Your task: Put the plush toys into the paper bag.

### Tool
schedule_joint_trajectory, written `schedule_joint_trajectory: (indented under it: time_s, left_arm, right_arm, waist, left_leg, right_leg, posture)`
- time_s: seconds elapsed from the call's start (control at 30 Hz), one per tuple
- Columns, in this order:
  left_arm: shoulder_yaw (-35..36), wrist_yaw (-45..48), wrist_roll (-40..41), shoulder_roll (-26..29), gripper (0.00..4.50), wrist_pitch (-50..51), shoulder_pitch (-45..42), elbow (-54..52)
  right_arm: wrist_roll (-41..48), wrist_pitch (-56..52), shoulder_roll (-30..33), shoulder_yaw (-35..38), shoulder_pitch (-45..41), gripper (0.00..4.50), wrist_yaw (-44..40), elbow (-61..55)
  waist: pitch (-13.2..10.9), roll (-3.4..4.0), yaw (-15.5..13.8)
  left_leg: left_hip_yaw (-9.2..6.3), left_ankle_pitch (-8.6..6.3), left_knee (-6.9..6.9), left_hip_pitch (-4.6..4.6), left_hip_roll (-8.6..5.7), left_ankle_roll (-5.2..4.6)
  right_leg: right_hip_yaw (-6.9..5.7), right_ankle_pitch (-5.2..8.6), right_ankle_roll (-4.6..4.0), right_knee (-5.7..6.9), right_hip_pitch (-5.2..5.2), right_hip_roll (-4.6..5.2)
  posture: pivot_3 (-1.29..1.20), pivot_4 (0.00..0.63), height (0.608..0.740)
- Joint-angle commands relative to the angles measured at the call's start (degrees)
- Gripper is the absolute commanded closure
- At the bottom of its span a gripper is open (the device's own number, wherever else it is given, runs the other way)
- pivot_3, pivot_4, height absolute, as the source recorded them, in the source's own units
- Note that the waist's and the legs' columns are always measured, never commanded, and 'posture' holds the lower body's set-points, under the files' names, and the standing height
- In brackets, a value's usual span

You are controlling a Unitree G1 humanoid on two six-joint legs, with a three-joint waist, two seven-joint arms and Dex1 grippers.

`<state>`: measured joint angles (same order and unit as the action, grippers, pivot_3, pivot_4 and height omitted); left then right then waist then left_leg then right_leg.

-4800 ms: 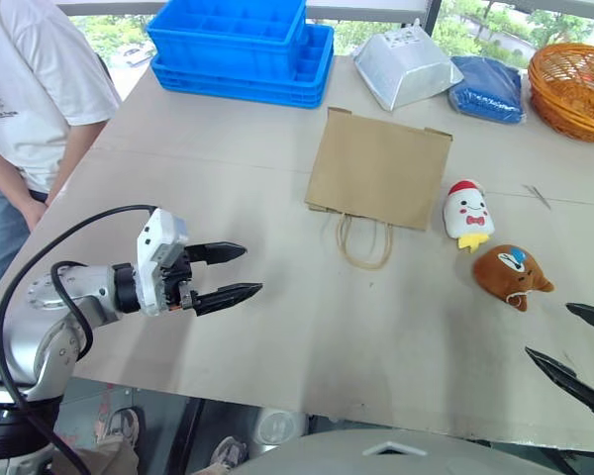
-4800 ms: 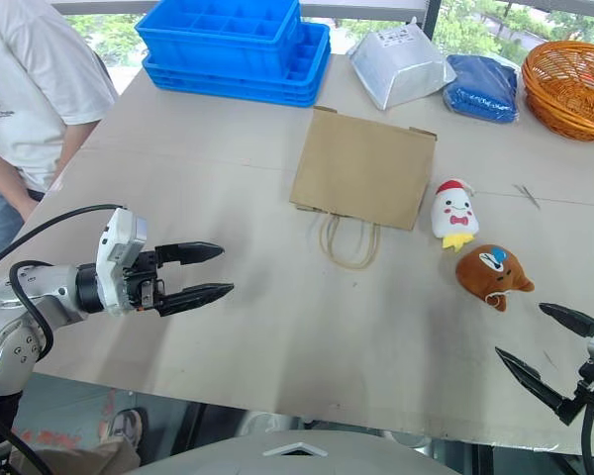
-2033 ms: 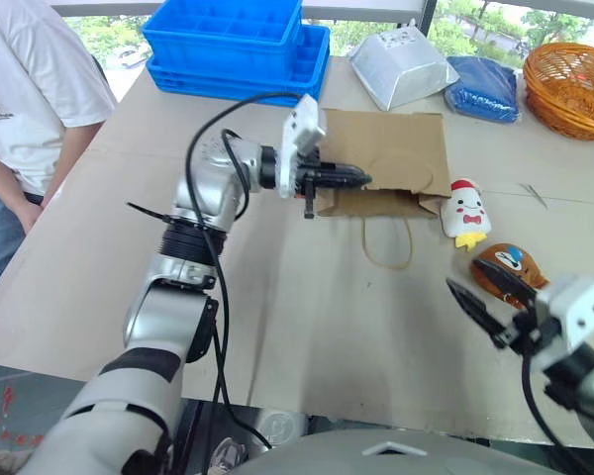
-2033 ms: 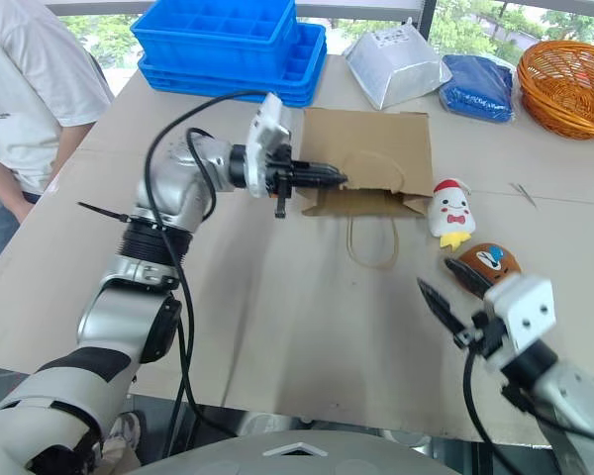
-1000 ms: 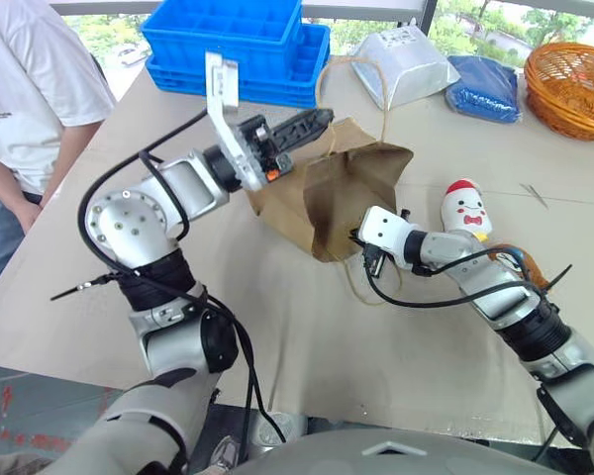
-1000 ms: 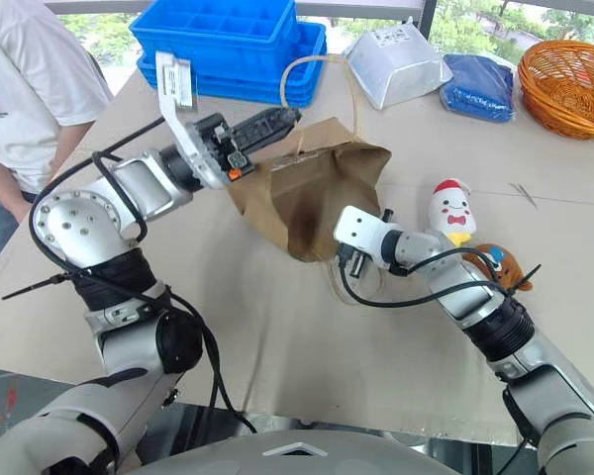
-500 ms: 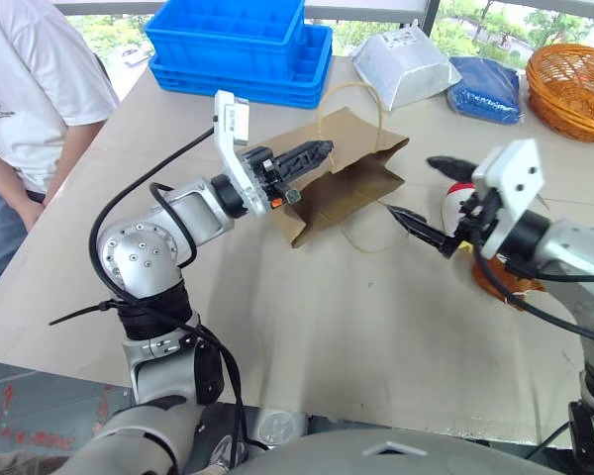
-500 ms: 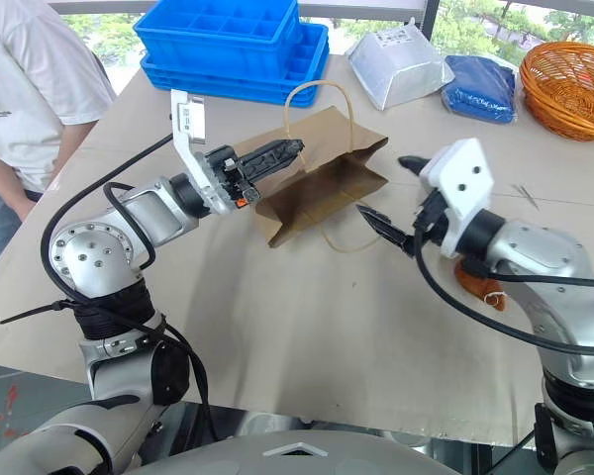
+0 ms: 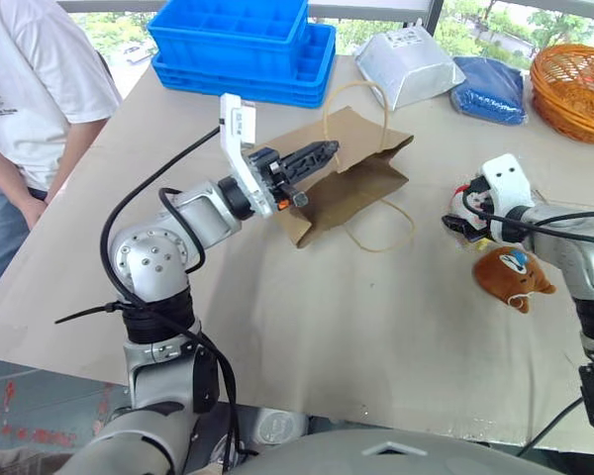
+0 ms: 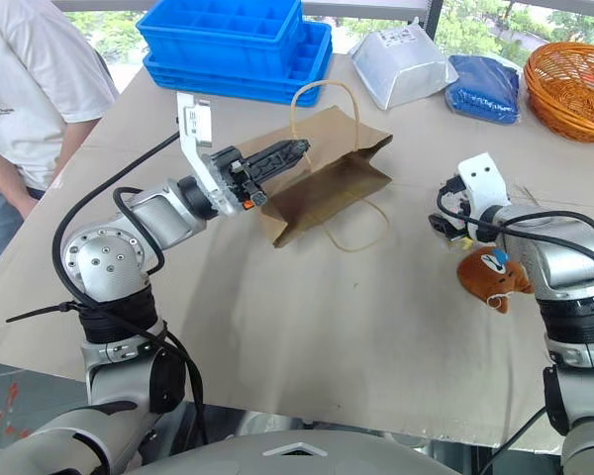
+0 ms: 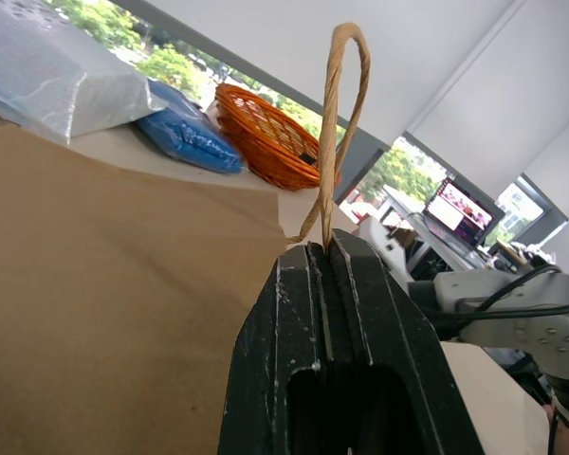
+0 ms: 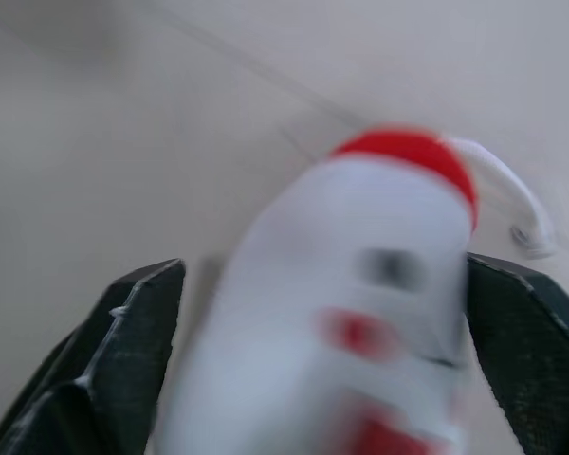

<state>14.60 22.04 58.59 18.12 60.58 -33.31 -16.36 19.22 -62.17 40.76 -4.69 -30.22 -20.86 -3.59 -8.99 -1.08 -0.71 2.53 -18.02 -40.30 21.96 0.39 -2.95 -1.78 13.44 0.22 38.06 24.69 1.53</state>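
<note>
The brown paper bag (image 9: 351, 176) lies on its side on the table, mouth toward the toys. My left gripper (image 9: 322, 150) is shut on one twine handle (image 11: 334, 114), which loops up above the bag. The other handle (image 9: 381, 233) lies slack on the table. To the right, the white plush toy with the red cap (image 12: 360, 313) stands between the spread fingers of my right gripper (image 9: 462, 213), which is open around it. The brown plush toy (image 9: 510, 272) lies just in front of that gripper, apart from it.
Stacked blue crates (image 9: 243, 45) stand at the far edge, with a silver foil pouch (image 9: 411, 64), a blue bundle (image 9: 490, 84) and a wicker basket (image 9: 574, 84) to their right. A person in a white shirt (image 9: 30, 89) stands at the table's left side.
My right gripper has swung right, away from the bag's mouth, and come down around the white plush toy. The left gripper keeps its hold on the handle.
</note>
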Motion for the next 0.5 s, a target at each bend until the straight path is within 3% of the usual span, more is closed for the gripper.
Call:
schedule_joint_trajectory:
  time_s: [0.03,0.13,0.23,0.3,0.4,0.5]
  left_arm:
    - [0.27,-0.48,1.4,0.06,4.5,-1.82,-0.06,-2.57]
    - [0.03,-0.81,1.58,-0.01,4.5,-2.26,0.31,-2.67]
    - [-0.44,-0.78,1.41,0.02,4.5,-2.69,0.29,-2.32]
    - [-0.55,-0.65,1.45,0.18,4.5,-2.87,0.15,-1.91]
    - [-1.18,0.41,1.59,0.75,4.5,-2.69,-0.05,-1.2]
    - [-1.97,1.47,1.96,1.03,4.5,-2.41,-0.65,-0.91]
  right_arm:
    - [-1.34,2.3,0.92,0.69,-0.16,2.2,-2.28,-0.2]
    - [-0.32,3.04,2.04,4.55,2.41,3.53,-3.63,-5.53]
    - [8.1,0.19,1.46,15.88,5.89,4.46,-7.16,-16.67]
    - [14.87,-3.4,0.97,21.3,6.85,4.46,-9.7,-22.83]
    - [35.14,-12.94,-1.67,27.55,3.82,4.46,-10.94,-33.72]
    - [37.99,-16.68,-2.69,20.7,0.24,4.46,-8.95,-37.0]
  waist:
    - [0.0,0.0,0.0]
    - [0.0,0.0,-0.02]
    - [-0.01,0.02,-0.18]
    - [-0.02,0.03,-0.05]
    - [-0.02,0.03,0.19]
    - [-0.01,0.02,0.35]
  left_leg:
    - [0.0,0.0,0.0,0.0,0.0,0.0]
    - [-0.01,0.0,0.0,0.0,0.01,0.0]
    - [-0.05,0.0,0.03,0.02,0.02,0.0]
    - [-0.07,0.0,0.02,0.05,0.02,0.0]
    - [-0.11,-0.01,0.03,0.0,0.02,0.0]
    - [-0.13,-0.01,0.05,-0.06,0.1,0.01]
  right_leg:
    - [0.0,0.0,0.0,-0.01,0.0,0.0]
    - [0.0,0.0,0.0,0.0,0.0,0.0]
    - [-0.01,0.0,0.01,0.0,0.0,0.0]
    - [-0.02,-0.01,0.02,-0.02,0.0,0.0]
    - [-0.02,-0.01,0.02,-0.01,-0.02,-0.01]
    - [-0.02,-0.01,0.01,0.02,-0.02,-0.09]
  posture:
    - [0.0,0.15,0.74]
    - [0.0,0.15,0.74]
    - [0.0,0.15,0.74]
    - [0.0,0.15,0.74]
    - [0.0,0.15,0.74]
    - [0.0,0.15,0.74]
